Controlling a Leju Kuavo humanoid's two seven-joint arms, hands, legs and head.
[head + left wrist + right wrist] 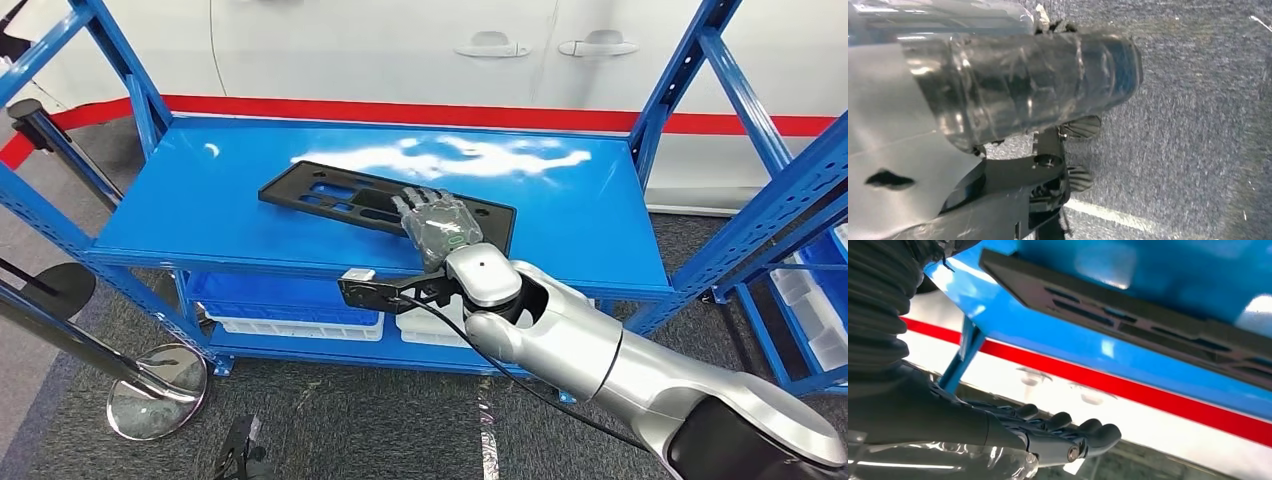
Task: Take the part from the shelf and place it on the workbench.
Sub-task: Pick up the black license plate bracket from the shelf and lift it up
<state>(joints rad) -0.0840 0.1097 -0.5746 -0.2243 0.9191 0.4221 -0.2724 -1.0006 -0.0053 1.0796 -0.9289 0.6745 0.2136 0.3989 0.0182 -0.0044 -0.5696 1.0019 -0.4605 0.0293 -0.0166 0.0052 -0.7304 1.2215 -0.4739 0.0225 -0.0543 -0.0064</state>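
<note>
A flat black part [330, 190] with several slots lies on the blue shelf top [190, 210], angled from back left to front right. My right hand [438, 222] reaches in from the front and is over the part's right end, fingers stretched forward; I cannot tell whether it touches. In the right wrist view the right hand [1063, 432] has straight fingers with nothing in them, and the part [1128, 315] is apart from the fingertips. My left hand [1023, 80], under a clear plastic wrap, hangs above the carpet; its fingertips are visible.
Blue uprights [700, 60] frame the shelf on both sides. White bins [300, 322] sit on the lower level. A second blue rack with bins [815, 310] stands at the right. A stanchion with a round metal base [155, 390] stands front left. A white car door [400, 40] is behind.
</note>
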